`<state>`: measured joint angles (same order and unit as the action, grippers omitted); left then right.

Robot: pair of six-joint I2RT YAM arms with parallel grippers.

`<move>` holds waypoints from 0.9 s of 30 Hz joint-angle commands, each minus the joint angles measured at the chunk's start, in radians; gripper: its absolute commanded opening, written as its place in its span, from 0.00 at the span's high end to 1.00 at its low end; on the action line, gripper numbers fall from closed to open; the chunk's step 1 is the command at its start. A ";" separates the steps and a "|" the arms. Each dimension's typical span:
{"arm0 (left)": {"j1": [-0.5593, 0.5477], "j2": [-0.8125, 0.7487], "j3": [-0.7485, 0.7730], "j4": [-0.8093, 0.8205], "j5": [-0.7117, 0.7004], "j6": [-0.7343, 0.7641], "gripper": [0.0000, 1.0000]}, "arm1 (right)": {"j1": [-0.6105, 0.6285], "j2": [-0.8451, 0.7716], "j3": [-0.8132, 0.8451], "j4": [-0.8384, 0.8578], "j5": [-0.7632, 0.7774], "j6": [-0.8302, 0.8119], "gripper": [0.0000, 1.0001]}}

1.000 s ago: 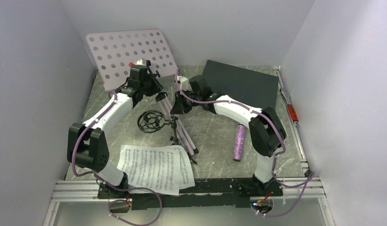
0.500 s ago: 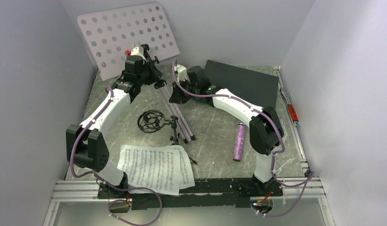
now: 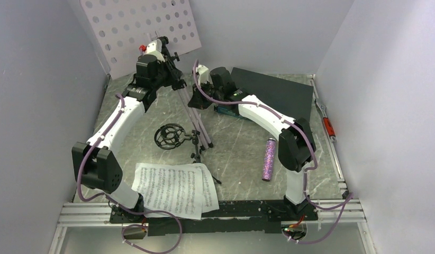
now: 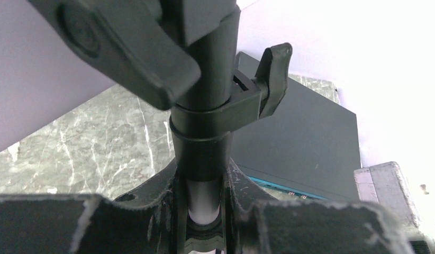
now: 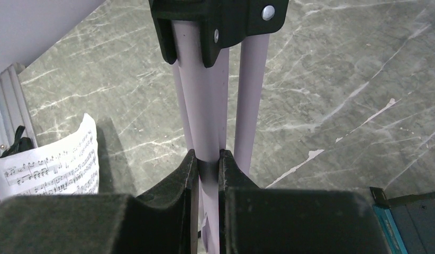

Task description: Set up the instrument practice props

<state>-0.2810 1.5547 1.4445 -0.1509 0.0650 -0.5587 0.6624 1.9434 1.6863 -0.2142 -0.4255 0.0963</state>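
Left gripper [image 4: 202,203] clamps the pale lilac perforated music stand [image 3: 138,32] just under its black collar [image 4: 205,132], and right gripper [image 5: 207,174] pinches one lilac leg [image 5: 202,95].

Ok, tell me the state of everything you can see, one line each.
Music stand: tilted, legs folded, held by both grippers.
Left gripper: shut on its post.
Right gripper: shut on one leg.
Sheet-music pages: flat, overlapping.
Microphone: lying down, untouched.
Small tripod stand: ring empty.
Dark box: lying flat.
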 commanded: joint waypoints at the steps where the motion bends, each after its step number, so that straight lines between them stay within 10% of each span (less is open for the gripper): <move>1: -0.112 -0.205 0.129 0.275 0.269 -0.025 0.97 | -0.046 0.034 0.011 0.210 0.159 0.081 1.00; 27: -0.205 -0.308 0.101 0.283 0.164 0.348 0.97 | -0.046 0.116 0.115 0.176 0.200 -0.014 1.00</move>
<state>-0.3771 1.4849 1.5032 -0.1265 0.0280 -0.1501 0.6693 2.0109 1.7828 -0.1116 -0.4744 0.0391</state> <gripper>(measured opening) 0.276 0.142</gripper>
